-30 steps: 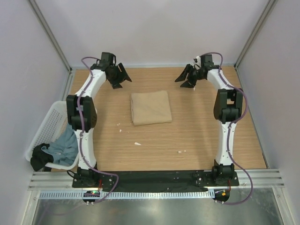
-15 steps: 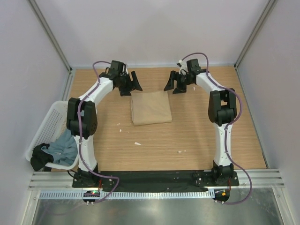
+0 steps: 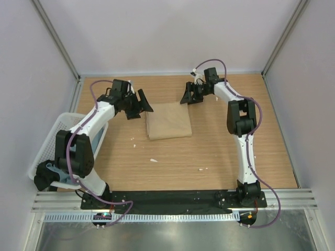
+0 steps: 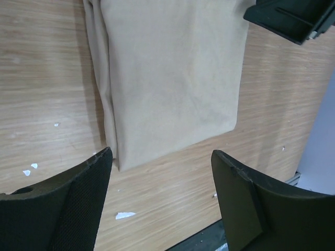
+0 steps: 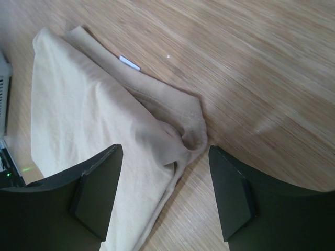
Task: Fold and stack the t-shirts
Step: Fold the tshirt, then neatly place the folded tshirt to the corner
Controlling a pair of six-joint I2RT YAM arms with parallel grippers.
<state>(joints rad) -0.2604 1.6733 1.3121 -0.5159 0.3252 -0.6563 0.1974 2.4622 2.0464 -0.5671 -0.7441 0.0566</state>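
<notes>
A tan-beige t-shirt (image 3: 167,120) lies folded into a flat rectangle on the wooden table. My left gripper (image 3: 138,102) hovers open at its far left corner, and in the left wrist view the shirt (image 4: 172,73) lies just beyond the open gripper (image 4: 161,157). My right gripper (image 3: 188,95) is open at the far right corner. In the right wrist view that gripper (image 5: 165,151) straddles the shirt's bunched corner (image 5: 191,136) without touching it. A grey-blue t-shirt (image 3: 54,168) sits crumpled in the basket, mostly hidden by my left arm.
A white mesh basket (image 3: 49,138) stands at the table's left edge, under my left elbow. Small white scraps (image 3: 153,160) lie on the wood nearer the arm bases. Grey walls close in the table on three sides.
Both grippers have come closer to the shirt's far edge. The left elbow has swung out over the basket. The shirt has not moved.
</notes>
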